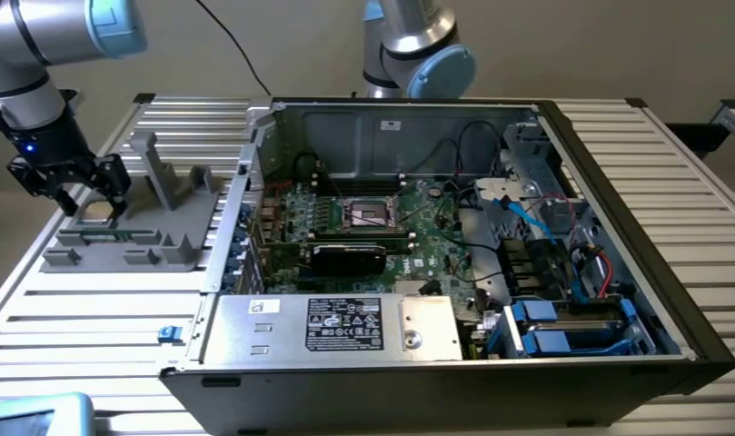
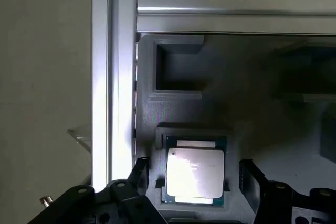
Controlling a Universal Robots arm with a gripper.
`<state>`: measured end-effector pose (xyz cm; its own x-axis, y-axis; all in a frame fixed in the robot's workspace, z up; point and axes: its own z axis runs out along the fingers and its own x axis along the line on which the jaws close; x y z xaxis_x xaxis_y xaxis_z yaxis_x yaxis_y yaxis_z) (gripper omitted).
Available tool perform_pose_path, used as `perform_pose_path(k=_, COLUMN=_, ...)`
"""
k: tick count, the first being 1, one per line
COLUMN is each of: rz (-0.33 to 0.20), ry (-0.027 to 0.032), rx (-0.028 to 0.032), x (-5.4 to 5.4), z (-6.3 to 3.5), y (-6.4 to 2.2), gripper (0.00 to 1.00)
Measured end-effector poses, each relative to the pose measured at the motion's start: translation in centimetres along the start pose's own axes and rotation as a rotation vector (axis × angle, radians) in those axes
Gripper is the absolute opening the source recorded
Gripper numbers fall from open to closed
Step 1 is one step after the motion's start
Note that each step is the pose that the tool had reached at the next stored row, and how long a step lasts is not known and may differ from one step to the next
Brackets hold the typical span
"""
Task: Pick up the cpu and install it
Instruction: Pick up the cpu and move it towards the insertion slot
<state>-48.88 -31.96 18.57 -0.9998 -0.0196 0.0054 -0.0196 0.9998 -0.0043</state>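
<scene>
1. Two black fingers (image 2: 140, 171) of the gripper (image 1: 86, 202) stand wide apart, as far open as they go, and grip nothing. In the wrist view one finger is on each side of the chip, clear of its edges.
2. Between them lies the cpu (image 2: 195, 172), a small flat square chip with a shiny silver-grey metal top and a thin darker rim. It sits level in a shallow square pocket of the grey plastic fixture block (image 1: 137, 236), near the block's outer edge.
3. The chip looks light and quite stiff. Its polished top is probably slippery, and its underside and corners are likely delicate. The darker rim looks like the safest hold, pinched on two opposite edges with the chip kept flat. The pocket walls stand close around it and leave little room for the fingertips.
4. The block rests on the ribbed silver aluminium table (image 1: 88, 318).
5. Just beside the block, on the exterior view's right of it, the open black computer case (image 1: 658, 272) lies on its side.
6. Inside that case, well apart from the block, the black square motherboard socket with a metal frame (image 1: 370, 214) holds no chip, so the install is not yet done.
</scene>
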Motion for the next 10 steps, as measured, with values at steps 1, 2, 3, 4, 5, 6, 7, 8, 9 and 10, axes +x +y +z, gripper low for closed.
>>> perform_pose_path(k=1, rz=0.000, ry=0.0000, rx=-0.0001, x=0.00, z=0.01, y=0.00, gripper=0.80)
perform_pose_path(k=2, rz=0.000, ry=0.0002, rx=-0.0001, x=0.00, z=0.01, y=0.00, gripper=0.80)
perform_pose_path(k=3, rz=0.000, ry=0.0002, rx=-0.0001, x=0.00, z=0.01, y=0.00, gripper=0.78)
perform_pose_path(k=4, rz=0.000, ry=0.0004, rx=-0.0001, x=0.00, z=0.01, y=0.00, gripper=0.78)
perform_pose_path(k=5, rz=0.000, ry=0.0009, rx=-0.0002, x=-0.01, z=0.02, y=0.00, gripper=0.71)
perform_pose_path(k=6, rz=0.000, ry=0.0017, rx=-0.0002, x=-0.02, z=0.02, y=0.00, gripper=0.71)
perform_pose_path(k=7, rz=0.000, ry=0.0024, rx=-0.0003, x=-0.01, z=0.01, y=-0.01, gripper=0.71)
perform_pose_path(k=8, rz=0.000, ry=0.0025, rx=-0.0006, x=-0.01, z=0.01, y=-0.02, gripper=0.71)
perform_pose_path(k=9, rz=0.000, ry=0.0028, rx=-0.0010, x=-0.02, z=0.01, y=-0.02, gripper=0.71)
perform_pose_path(k=10, rz=0.000, ry=0.0036, rx=-0.0017, x=-0.03, z=0.01, y=-0.02, gripper=0.71)
